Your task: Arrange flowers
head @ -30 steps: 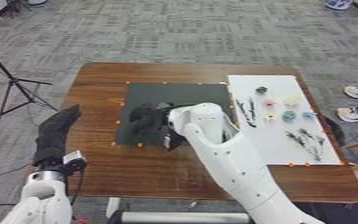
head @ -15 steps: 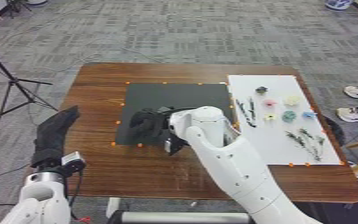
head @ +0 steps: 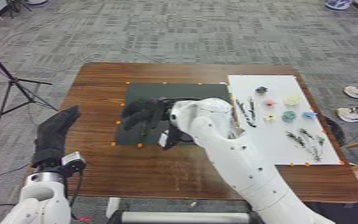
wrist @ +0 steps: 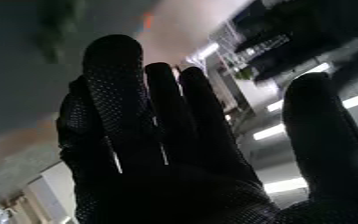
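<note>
Right hand (head: 140, 114) poised over black mat (head: 177, 90), fingers straight, slightly spread, nothing pinched; blurred greenery (wrist: 58, 24) could be snagged if fingertips are swept low. Flowers (head: 289, 116) laid out at 3 o'clock on white sheet (head: 278, 134)

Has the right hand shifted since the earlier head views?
Yes, slightly: the right hand has moved toward the far edge of the black mat.

Right hand (head: 141, 112) over black mat (head: 180, 91) — flowers (head: 289, 116) on white sheet (head: 264, 145).
</note>
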